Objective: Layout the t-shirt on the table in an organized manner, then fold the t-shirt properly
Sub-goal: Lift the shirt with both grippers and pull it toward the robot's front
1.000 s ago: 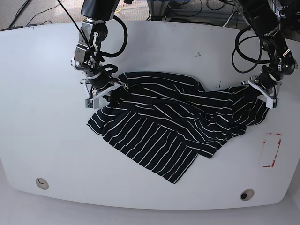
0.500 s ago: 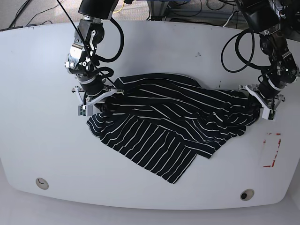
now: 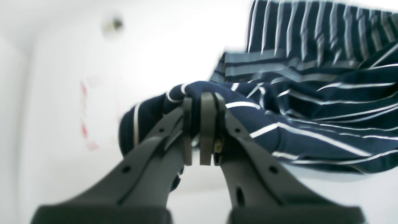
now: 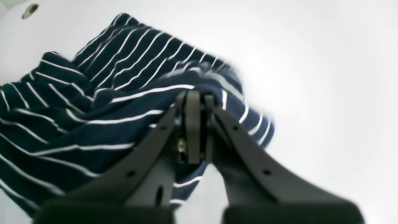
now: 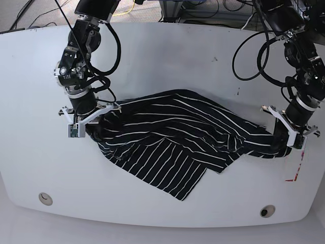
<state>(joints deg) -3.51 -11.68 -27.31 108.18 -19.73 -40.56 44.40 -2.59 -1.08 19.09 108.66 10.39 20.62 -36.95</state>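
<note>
Both grippers have been carried outward and toward the lower edge of the base frame since the earlier pictures, and the t-shirt (image 5: 177,147) has been drawn wider between them.

In the base view, one garment is seen bunched across the middle of the table (image 5: 162,56), pinched at centre left by the right gripper (image 5: 86,119) and at centre right by the left gripper (image 5: 287,134). Two round fittings and one red-outlined mark (image 5: 296,165) are counted along the lower part; two arms are in view.

In the left wrist view, the left gripper (image 3: 201,102) is shown clamped tight on a fold of striped cloth, which is stretched off to the right of the frame.

In the right wrist view, the right gripper (image 4: 194,101) is likewise shown closed on a gathered edge, with the cloth trailing to the lower left.

If pulled further apart, the thin folds could be slipped from either pinch, or the shirt could be spread twisted, since bunched layers rather than clean corners appear to be held
</note>
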